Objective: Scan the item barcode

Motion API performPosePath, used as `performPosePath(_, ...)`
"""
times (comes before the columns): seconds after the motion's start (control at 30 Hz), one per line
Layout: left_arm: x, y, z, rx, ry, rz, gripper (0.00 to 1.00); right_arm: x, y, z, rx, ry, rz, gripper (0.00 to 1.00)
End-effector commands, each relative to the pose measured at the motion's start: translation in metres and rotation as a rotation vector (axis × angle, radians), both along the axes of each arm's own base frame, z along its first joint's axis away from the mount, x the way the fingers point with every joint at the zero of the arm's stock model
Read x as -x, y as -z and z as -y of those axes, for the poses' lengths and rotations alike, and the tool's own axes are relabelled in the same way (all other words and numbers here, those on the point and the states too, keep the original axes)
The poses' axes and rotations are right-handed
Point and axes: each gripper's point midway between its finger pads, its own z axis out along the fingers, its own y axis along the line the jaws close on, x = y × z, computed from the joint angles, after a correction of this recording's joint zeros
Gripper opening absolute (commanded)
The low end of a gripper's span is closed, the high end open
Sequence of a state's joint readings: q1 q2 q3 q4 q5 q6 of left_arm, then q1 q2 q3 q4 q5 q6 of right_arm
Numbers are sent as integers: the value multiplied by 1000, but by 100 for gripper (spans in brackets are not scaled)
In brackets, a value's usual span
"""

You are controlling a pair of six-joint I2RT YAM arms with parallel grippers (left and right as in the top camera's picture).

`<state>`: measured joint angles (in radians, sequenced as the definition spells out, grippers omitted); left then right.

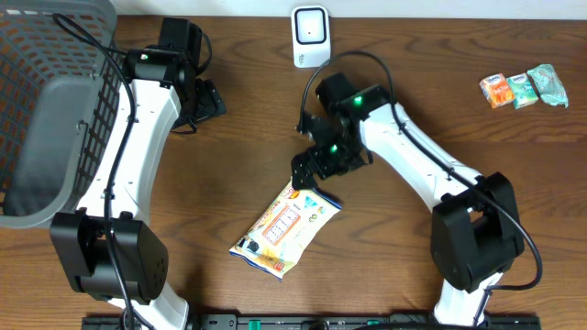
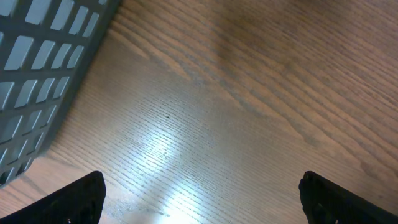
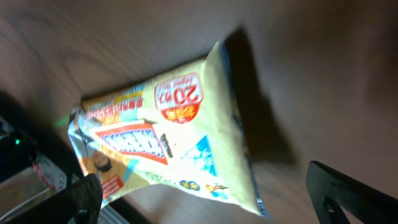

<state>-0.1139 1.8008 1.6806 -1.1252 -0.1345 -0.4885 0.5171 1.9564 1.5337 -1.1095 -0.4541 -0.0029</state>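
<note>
Yellow plastic snack packet (image 1: 286, 223) with red print lies flat on the brown wooden counter (image 1: 229, 147), just below my right gripper (image 1: 307, 174). Its jaws stand wide apart and hold nothing; the packet's nearest end lies under the gap between them. My left gripper (image 2: 211, 202) is spread just as wide and empty, hovering over bare wood, with the grey slatted plastic basket (image 2: 37, 68) off to its left. Beyond the right gripper stands the white barcode scanner (image 1: 311, 35), well apart from the packet.
</note>
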Motion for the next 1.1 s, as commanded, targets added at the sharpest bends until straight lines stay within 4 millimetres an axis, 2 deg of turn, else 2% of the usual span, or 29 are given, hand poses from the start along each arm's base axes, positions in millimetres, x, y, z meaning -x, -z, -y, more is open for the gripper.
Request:
performPosePath(0.0,0,-3,-3,-16,10,3,98,21,10,0,-11,11,-81,99)
performPosePath(0.3,0,-3,-3,-16,10,3,98,32,26,0,-43,12,-122,99)
performPosePath(0.63,0,-3,-3,-16,10,3,97,57,68,0,-18,78,-172,99)
performPosePath(0.7,0,-3,-3,-16,10,3,98,60,74,-3,-19,89,-170,96)
performPosePath(0.73,0,-3,-3,-16,10,3,98,61,77,-5,-21,96,-166,92)
performPosePath(0.8,0,-3,-3,-16,10,3,98,60,80,-10,-28,119,-159,66)
performPosePath(0.83,0,-3,-3,-16,10,3,98,59,81,-12,-31,128,-156,57)
performPosePath(0.87,0,-3,-3,-16,10,3,98,55,81,-16,-42,146,-146,29)
performPosePath(0.9,0,-3,-3,-16,10,3,98,52,80,-18,-52,154,-136,10)
performPosePath(0.93,0,-3,-3,-16,10,3,98,48,80,-19,-60,164,-127,1)
performPosePath(1.07,0,-3,-3,-16,10,3,98,31,71,-24,-107,185,-88,1)
